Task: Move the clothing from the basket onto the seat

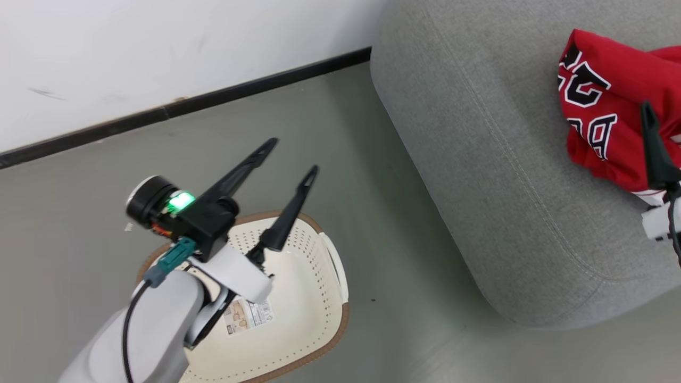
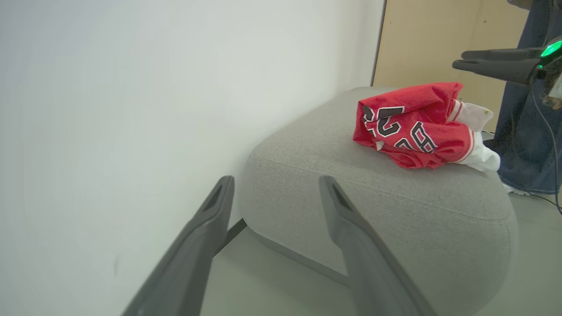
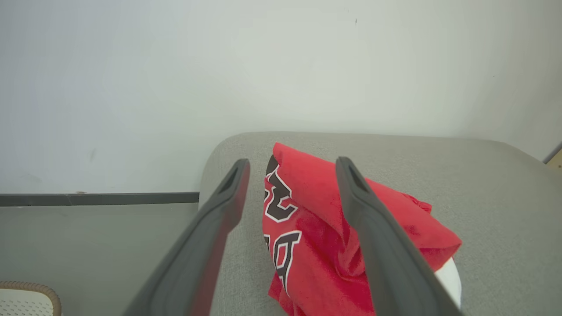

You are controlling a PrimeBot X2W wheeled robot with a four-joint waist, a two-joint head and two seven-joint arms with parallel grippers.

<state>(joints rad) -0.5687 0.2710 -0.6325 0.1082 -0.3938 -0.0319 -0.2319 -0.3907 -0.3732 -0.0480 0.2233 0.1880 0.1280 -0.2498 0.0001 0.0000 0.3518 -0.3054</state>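
Big grey seat (image 1: 479,159) is off to the right of the left gripper (image 1: 292,155) and underneath the right gripper (image 3: 293,163). The basket (image 1: 314,298) sits on the floor below the left gripper. The red clothing (image 1: 606,106) is bunched up on the seat, just under the right gripper's fingers. Both grippers are spread wide, gripping nothing. A small label (image 1: 247,315) lies in the basket.
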